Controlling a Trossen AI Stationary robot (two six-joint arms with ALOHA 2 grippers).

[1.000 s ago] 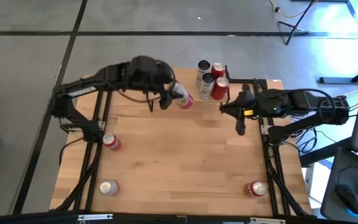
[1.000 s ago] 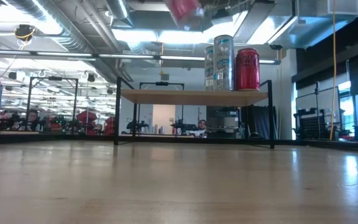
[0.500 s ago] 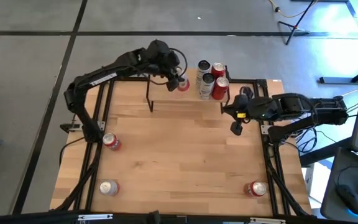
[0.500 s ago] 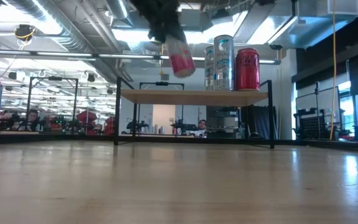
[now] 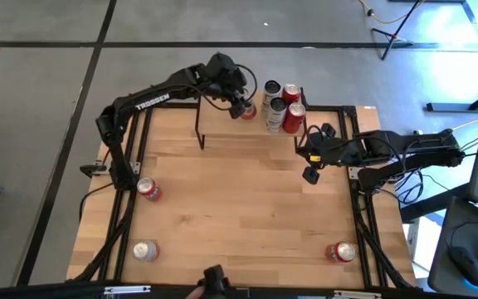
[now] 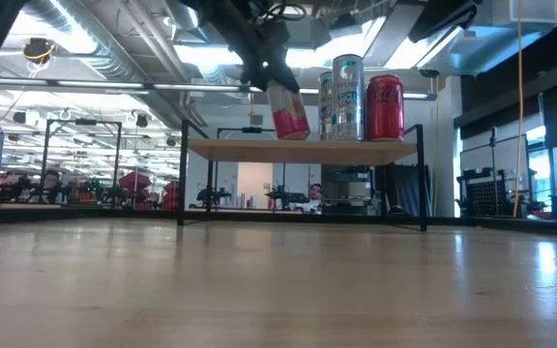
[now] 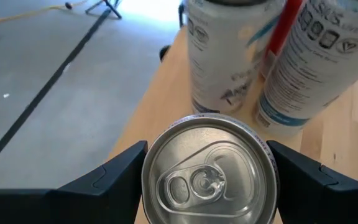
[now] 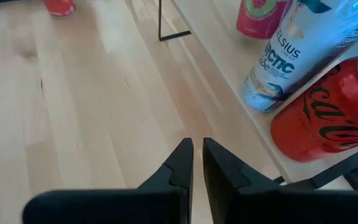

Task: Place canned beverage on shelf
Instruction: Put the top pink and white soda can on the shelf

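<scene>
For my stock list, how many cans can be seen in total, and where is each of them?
8. Four stand on the shelf: two silver, two red. One pink can is in the left hand. Three lie on the table. Others may be hidden.

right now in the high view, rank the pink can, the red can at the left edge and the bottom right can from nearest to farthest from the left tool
1. Pink can, held in the left tool, over the shelf.
2. Left-edge red can, near the left arm's base.
3. Bottom right can, at the opposite corner.
</scene>
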